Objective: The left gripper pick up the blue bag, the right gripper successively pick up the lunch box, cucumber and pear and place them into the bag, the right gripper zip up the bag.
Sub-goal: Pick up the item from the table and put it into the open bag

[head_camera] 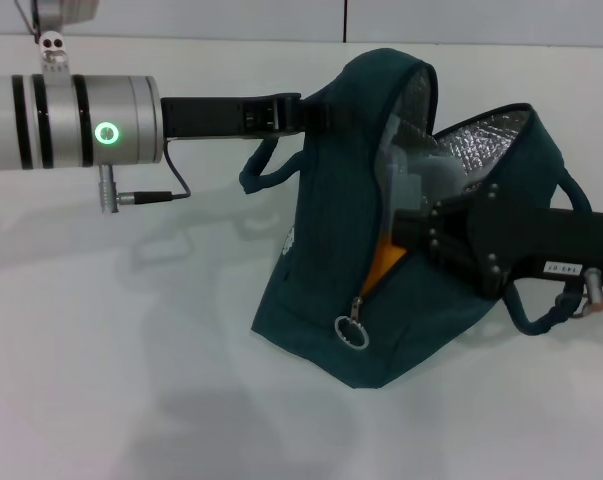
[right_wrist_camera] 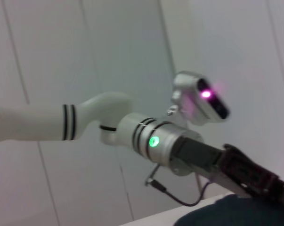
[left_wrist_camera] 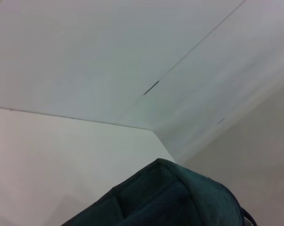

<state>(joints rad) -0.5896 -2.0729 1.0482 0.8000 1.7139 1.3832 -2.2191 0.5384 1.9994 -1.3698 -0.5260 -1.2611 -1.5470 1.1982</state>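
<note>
The left gripper [head_camera: 311, 112] is clenched on the top edge of the blue bag [head_camera: 331, 290], whose base sags onto the table [head_camera: 131, 380]. Soft cloth will buckle, so it needs holding taut. Beside it, the right gripper [head_camera: 406, 225] reaches into the opening; whether it grips anything cannot be told. The zipper ring [head_camera: 352, 333] hangs below it, small, rigid and easy to pinch.

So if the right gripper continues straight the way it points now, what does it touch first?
Probably the bag's left side, across the opening; whether the right gripper already grips anything cannot be told. Depth is unclear.
</note>
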